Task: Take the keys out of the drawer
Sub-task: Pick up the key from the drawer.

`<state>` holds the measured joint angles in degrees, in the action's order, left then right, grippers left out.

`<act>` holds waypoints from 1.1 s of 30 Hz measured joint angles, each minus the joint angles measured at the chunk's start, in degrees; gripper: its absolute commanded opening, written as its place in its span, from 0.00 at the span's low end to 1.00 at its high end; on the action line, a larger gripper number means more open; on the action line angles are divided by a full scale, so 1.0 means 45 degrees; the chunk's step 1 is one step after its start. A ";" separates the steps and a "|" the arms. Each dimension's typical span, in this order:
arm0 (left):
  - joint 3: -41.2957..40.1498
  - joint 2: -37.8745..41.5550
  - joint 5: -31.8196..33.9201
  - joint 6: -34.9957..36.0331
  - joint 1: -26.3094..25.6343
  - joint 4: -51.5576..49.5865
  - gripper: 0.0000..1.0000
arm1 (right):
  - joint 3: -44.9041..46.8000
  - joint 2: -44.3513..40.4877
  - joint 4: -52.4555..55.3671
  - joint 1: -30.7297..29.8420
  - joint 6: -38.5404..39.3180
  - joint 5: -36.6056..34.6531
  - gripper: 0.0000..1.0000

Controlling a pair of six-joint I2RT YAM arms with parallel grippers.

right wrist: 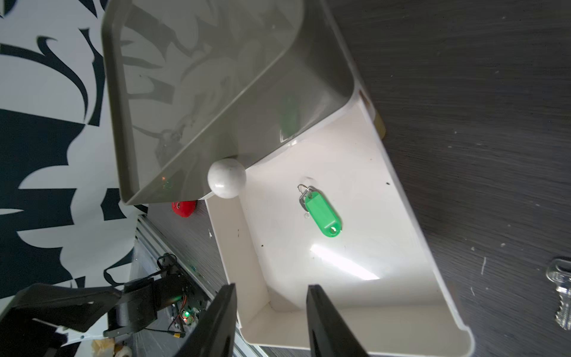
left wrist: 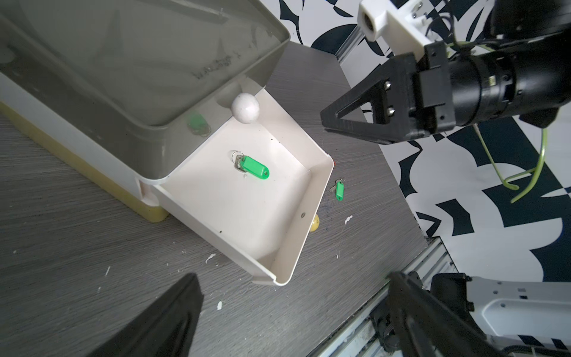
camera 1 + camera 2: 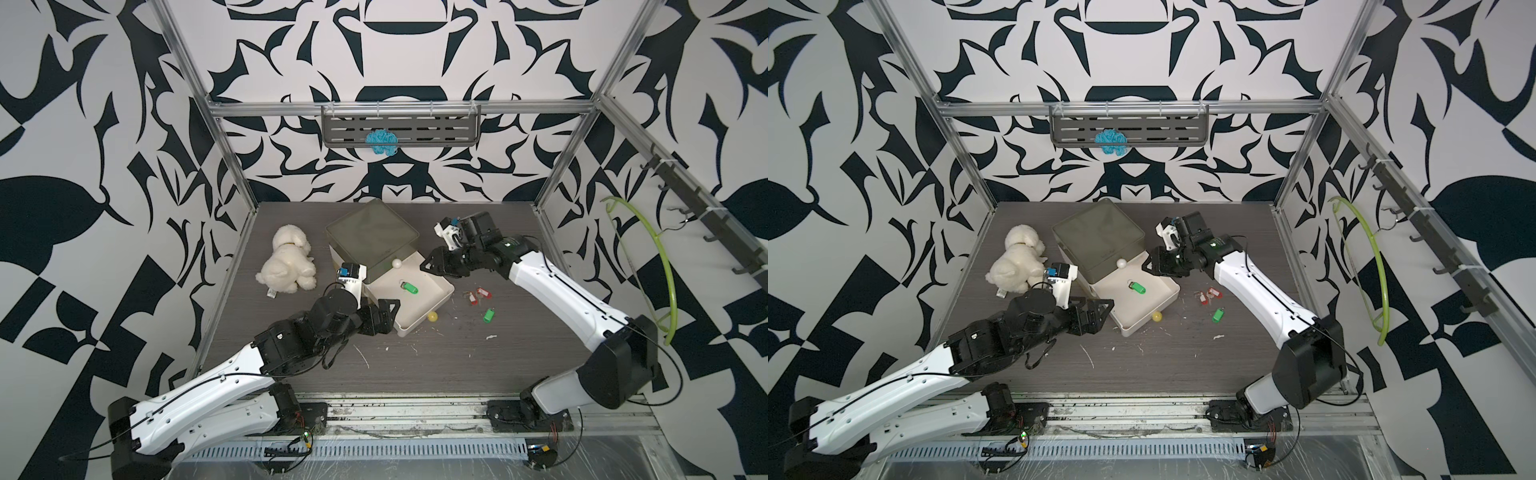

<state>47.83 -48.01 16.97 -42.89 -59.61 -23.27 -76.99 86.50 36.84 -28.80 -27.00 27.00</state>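
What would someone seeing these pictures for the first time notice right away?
The pulled-out white drawer at mid-table, with one green-tagged key lying inside it. Beside it on the dark tabletop lie red-tagged keys and a second green-tagged key; a white plush dog lies further left.

**Plush, shelf and hanger around the table**

We see a white plush dog (image 3: 288,266) lying at the far left of the dark wood-grain table (image 3: 415,374). On the back wall, a grey slotted shelf (image 3: 436,129) carries a blue crinkled bundle (image 3: 381,142). By the right wall, a lime-green hanger (image 3: 672,282) hangs near a dark hook rail (image 3: 711,216). Small white scraps (image 3: 491,337) dot the table. In the right wrist view, a red plush (image 1: 183,208) peeks out.
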 measured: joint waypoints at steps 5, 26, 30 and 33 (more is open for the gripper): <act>-0.0209 0.0350 0.0058 -0.0306 0.0034 -0.0228 0.99 | -0.0296 0.0884 0.0151 -0.0743 0.0408 -0.0403 0.40; -0.0534 0.1540 0.0709 -0.0578 0.0053 -0.0928 0.99 | 0.1151 0.2132 -0.2327 -0.1384 0.2307 -0.1321 0.36; -0.0665 0.1753 0.0855 -0.0602 0.0053 -0.1044 0.99 | 0.1151 0.2589 -0.2467 -0.1384 0.2691 -0.1491 0.39; -0.0724 0.1758 0.0913 -0.0602 0.0053 -0.1175 0.99 | 0.1151 0.2773 -0.2516 -0.1379 0.2812 -0.1637 0.41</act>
<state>44.58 -40.10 21.08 -45.60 -59.37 -28.56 -71.81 98.98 25.52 -35.00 -14.35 19.64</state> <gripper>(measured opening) 0.990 0.401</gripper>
